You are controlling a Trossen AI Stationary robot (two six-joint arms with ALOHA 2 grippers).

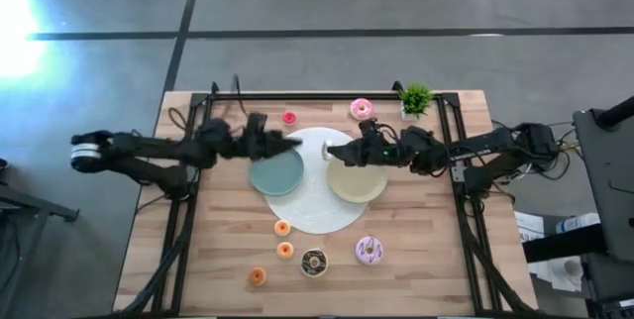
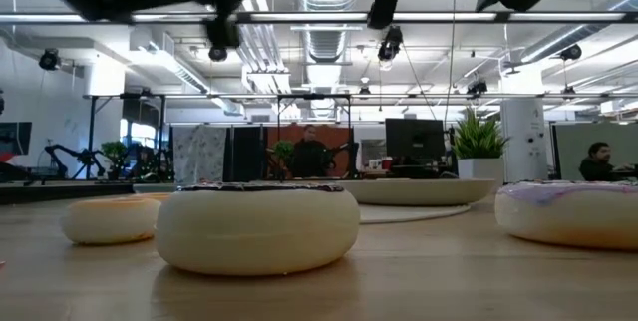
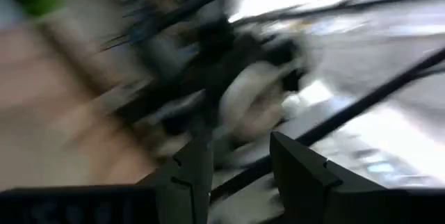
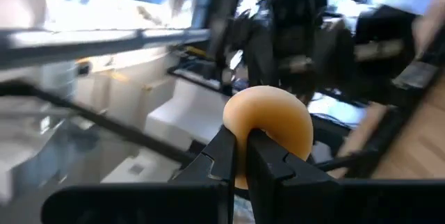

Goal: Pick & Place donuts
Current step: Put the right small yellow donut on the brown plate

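Observation:
My right gripper (image 4: 240,158) is shut on a small pale-orange donut (image 4: 272,128), held in the air over the white mat between the two plates; from above it is a pale spot (image 1: 326,151). My left gripper (image 3: 240,175) is open and empty above the far rim of the blue-grey plate (image 1: 275,173). The pink donut (image 1: 362,109) and a tiny red donut (image 1: 289,118) lie near the far edge. Near the near edge lie the chocolate donut (image 1: 314,262), the lilac donut (image 1: 369,251) and three tiny orange donuts (image 1: 282,227). My right gripper pinches the pale-orange donut by one side of its ring (image 4: 243,137) between its two fingers (image 4: 222,156). The donut is lifted clear of the table and stands out past the fingertips.
The yellow-green plate (image 1: 359,182) lies under my right arm, on the round white mat (image 1: 319,215). A small potted plant (image 1: 416,98) stands at the far right corner. Black frame rails (image 1: 183,220) run along both table sides. People sit in the room beyond (image 2: 311,152).

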